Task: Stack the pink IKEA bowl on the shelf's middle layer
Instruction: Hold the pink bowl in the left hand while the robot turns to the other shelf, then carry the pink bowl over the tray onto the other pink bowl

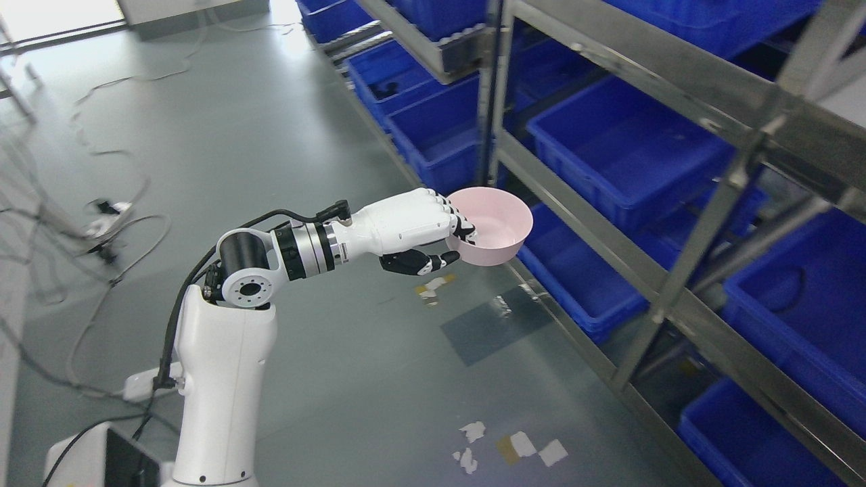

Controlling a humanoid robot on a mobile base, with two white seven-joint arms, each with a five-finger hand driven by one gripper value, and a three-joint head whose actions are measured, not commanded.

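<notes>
My left hand (452, 242) holds a pink bowl (497, 223) by its near rim, fingers over the edge inside and thumb under the wall. The bowl is upright and empty, in the air just in front of the metal shelf (575, 196), at the level of its middle layer. Behind the bowl on that layer sits a large blue bin (626, 145). My left arm (223, 365) rises from the lower left and reaches right. The right arm does not show.
The steel shelf rack runs diagonally along the right, filled with blue bins (433, 128) on every layer. An upright post (488, 95) stands just behind the bowl. Cables (101, 223) lie on the grey floor at left; tape scraps (514, 446) mark the floor below.
</notes>
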